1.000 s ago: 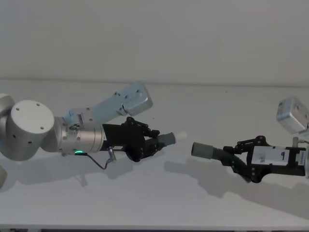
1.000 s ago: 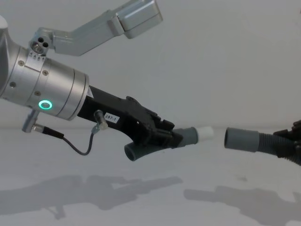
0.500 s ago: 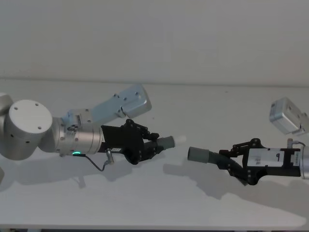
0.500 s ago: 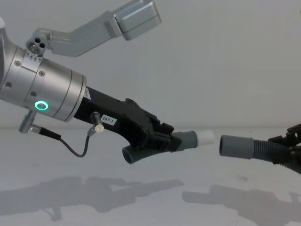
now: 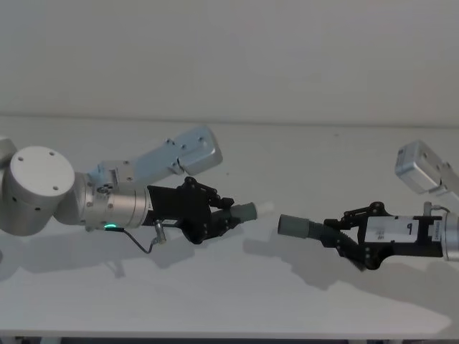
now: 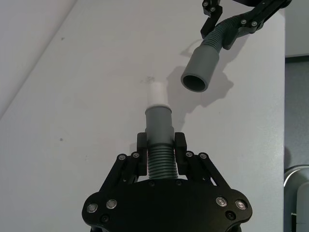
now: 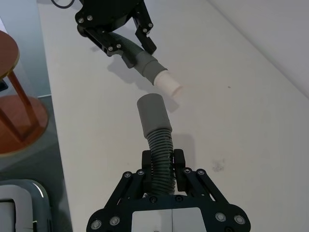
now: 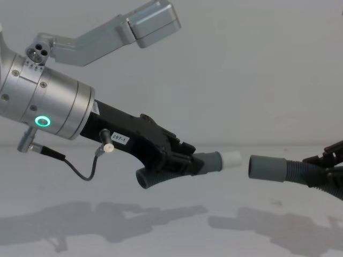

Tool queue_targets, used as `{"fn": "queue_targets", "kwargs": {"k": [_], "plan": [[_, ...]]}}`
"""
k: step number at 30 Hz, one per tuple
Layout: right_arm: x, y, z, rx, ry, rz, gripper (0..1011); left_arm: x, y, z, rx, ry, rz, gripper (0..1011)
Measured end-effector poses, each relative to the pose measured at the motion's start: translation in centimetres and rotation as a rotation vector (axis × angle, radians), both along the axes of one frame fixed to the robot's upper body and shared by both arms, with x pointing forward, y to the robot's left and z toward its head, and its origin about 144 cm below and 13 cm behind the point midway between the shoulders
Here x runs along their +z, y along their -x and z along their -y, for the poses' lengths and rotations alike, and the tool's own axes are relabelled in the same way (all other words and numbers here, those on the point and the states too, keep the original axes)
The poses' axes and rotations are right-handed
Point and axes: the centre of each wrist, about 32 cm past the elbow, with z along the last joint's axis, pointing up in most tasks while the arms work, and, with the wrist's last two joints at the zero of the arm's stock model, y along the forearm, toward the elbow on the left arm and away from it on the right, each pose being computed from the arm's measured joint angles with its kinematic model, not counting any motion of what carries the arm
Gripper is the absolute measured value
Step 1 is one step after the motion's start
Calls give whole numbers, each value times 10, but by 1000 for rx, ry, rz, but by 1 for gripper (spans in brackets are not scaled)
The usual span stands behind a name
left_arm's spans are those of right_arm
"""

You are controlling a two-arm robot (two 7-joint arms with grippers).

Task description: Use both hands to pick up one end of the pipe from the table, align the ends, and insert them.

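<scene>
- Even, diffuse light is falling from above, leaving the plain matte white bench (image 5: 237, 301) bright without glare.
- Soft grey shadows are lying on it beneath both arms.
- A green ring light (image 8: 40, 121) is glowing sharply.

Raised above the table, left gripper (image 5: 228, 218) and right gripper (image 5: 336, 235) reaching toward each other, jaws of each clamped on a pipe piece.

My black left gripper (image 8: 179, 156), dark grey ribbed short pipe piece (image 8: 206, 163) with white tip (image 8: 231, 158), my black right gripper (image 5: 351, 236), grey cuff (image 8: 266, 167), matte white table (image 5: 237, 301), green ring light (image 8: 40, 121).
</scene>
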Motion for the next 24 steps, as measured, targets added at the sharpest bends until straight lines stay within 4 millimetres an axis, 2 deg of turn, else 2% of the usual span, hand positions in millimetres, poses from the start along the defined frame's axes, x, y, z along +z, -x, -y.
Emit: {"fn": "queue_targets", "kwargs": {"k": [24], "plan": [[-1,-3,-1,-21,-9,-9,268,-3,3,0,3,6,-4,323]]}}
